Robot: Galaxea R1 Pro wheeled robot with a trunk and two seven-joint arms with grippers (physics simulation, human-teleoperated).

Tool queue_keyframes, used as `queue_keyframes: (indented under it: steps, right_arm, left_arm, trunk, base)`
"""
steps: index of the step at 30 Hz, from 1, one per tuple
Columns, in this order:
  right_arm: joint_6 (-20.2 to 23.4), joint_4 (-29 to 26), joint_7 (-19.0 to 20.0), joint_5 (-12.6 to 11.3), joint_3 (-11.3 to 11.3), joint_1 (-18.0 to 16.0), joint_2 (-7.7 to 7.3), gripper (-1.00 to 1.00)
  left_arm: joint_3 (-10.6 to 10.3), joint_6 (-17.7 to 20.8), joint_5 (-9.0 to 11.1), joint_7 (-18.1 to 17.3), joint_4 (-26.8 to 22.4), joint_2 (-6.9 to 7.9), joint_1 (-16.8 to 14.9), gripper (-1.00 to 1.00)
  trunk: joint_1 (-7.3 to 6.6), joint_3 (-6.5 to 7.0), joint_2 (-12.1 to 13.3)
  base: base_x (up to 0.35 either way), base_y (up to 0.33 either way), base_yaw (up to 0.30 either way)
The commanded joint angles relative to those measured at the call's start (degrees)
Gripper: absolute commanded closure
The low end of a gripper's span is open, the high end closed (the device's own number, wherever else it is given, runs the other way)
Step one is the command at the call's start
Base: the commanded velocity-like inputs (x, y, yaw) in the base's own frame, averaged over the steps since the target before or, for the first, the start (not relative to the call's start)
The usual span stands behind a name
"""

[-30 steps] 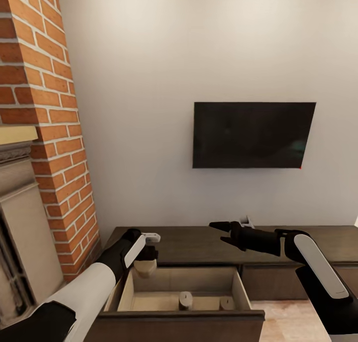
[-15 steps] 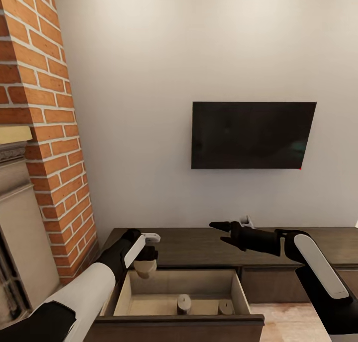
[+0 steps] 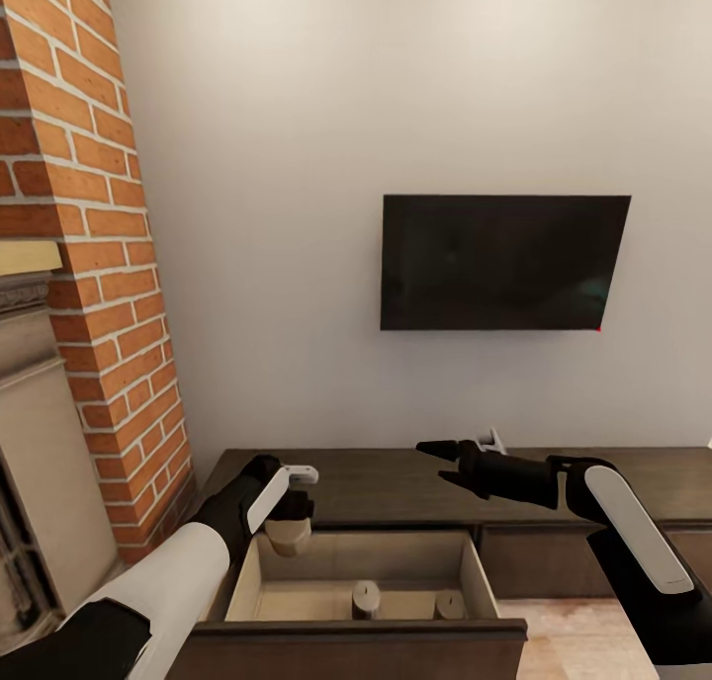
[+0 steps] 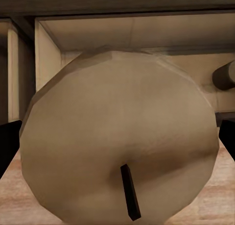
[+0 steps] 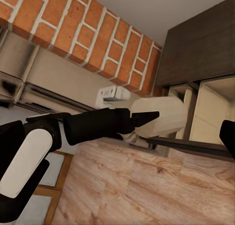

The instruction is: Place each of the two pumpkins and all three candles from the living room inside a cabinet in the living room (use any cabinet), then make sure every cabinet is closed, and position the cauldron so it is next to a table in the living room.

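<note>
1. The left arm reaches forward from the low left of the head view. It is white near the robot and black near the wrist.
2. The left gripper (image 3: 289,522) points down over the back left corner of the open drawer (image 3: 480,576).
3. Its jaws are closed on a candle (image 3: 288,534). The candle is pale cream and short and fat.
4. In the left wrist view the held candle (image 4: 120,139) is very close to the camera. You can see its round end and a thin dark wick (image 4: 130,191) sticking out.
5. In the right wrist view a black finger (image 5: 145,118) lies along the candle (image 5: 159,117), and the candle hangs above the drawer's edge.
6. The drawer belongs to the long dark brown cabinet (image 3: 396,482) under the TV (image 3: 502,262). The drawer is pulled out and is pale beige inside.
7. Two more candles stand on the drawer floor. One candle (image 3: 365,598) is near the middle and the other candle (image 3: 450,604) is to its right, close to the front.
8. The right arm comes in from the low right and bends at the elbow. Its black forearm lies flat and points to the left above the cabinet top.
9. The right gripper (image 3: 442,461) has its jaws apart and holds nothing.
10. A red brick fireplace column (image 3: 94,265) stands to the left of the cabinet.
11. The wall behind is plain white.
</note>
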Motion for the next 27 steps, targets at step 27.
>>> queue_keyframes:
  steps: [27]
  right_arm:
    - [0.0,-0.1,-0.6,-0.6,0.0,-0.1,0.05,-1.00]
  left_arm:
    - [-0.3,1.5,0.6,0.5,1.5,0.04,-0.1,1.00]
  trunk:
    - [5.94,-4.92,-10.9]
  base:
    - [0.000,0.000,0.000]
